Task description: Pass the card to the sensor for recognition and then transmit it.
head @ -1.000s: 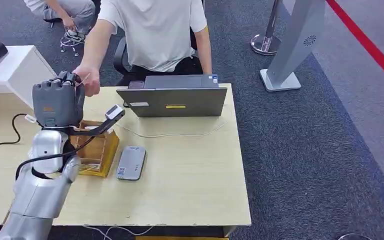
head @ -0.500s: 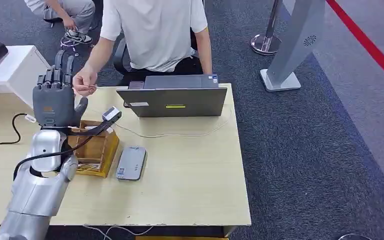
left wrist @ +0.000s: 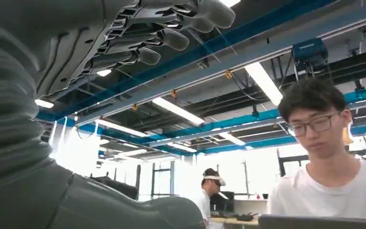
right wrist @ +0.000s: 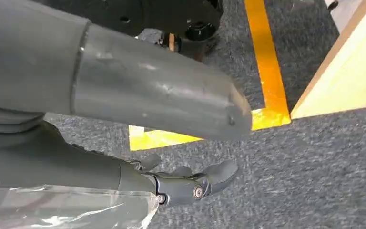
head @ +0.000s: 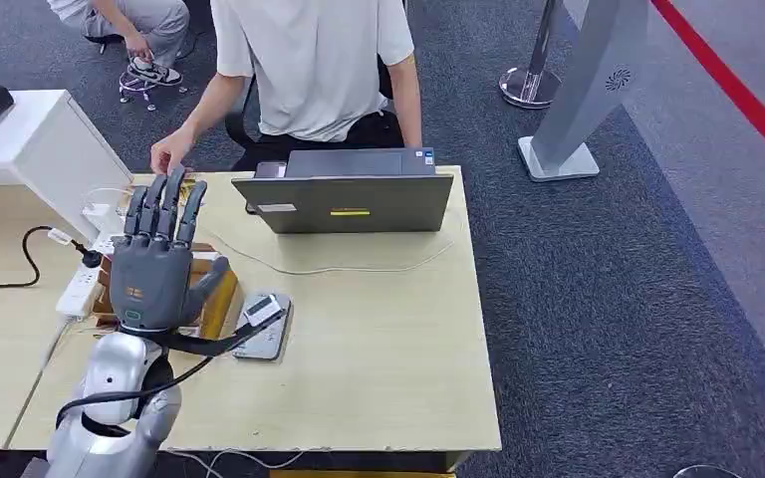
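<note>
Left hand (head: pixel 156 267) empty, fingers spread above card box (head: pixel 206 299) — handover looks finished; person's hand (head: pixel 171 152) at table edge.

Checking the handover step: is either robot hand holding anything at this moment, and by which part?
Nothing is held. The left hand is raised above the table, fingers spread and empty; the right hand hangs by the floor, holding nothing.
</note>
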